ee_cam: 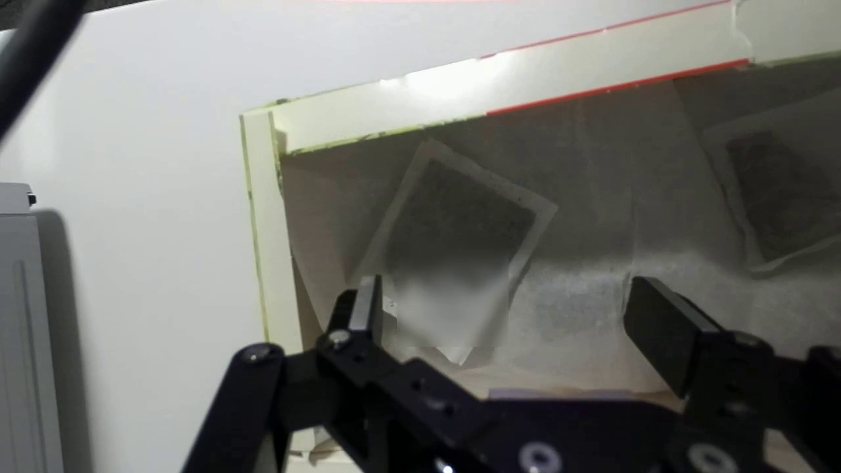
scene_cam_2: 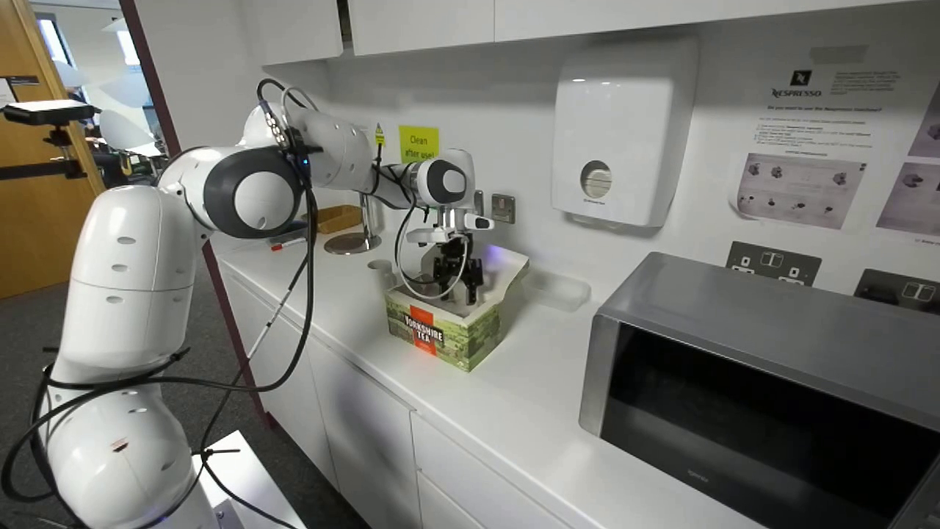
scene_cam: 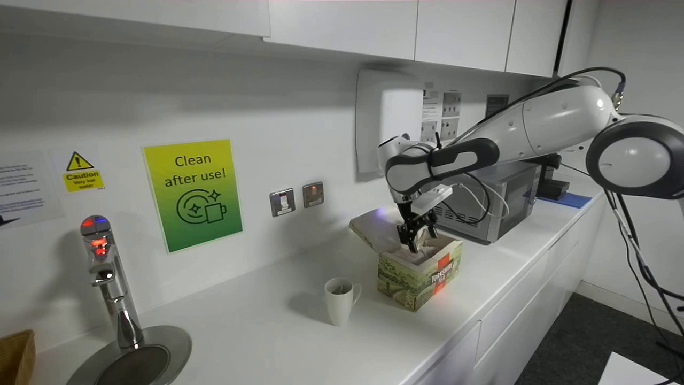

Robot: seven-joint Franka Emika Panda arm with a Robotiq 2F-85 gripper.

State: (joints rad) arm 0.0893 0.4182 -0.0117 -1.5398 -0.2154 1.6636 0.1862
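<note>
My gripper (ee_cam: 502, 289) points down, open, over a Yorkshire Tea box (scene_cam: 395, 282) whose lid (scene_cam_2: 510, 261) is folded back toward the wall. In both exterior views the fingertips are at the level of the box opening or slightly inside. Below them in the wrist view lies a square tea bag (ee_cam: 460, 210), partly between the fingers, with nothing gripped. Another tea bag (ee_cam: 782, 197) shows at the right of that view. The box's pale rim (ee_cam: 271, 249) runs left of the left finger (ee_cam: 368, 309). A white mug (scene_cam: 337, 307) stands upright beside the box, something dark inside it.
A microwave (scene_cam_2: 734, 397) stands on the counter on the box's other side from the mug. Beside the lid sits a clear plastic tub (scene_cam_2: 556, 290). A tap (scene_cam: 115, 291) rises farther along. A towel dispenser (scene_cam_2: 624, 139) hangs on the wall. Cables loop from the arm.
</note>
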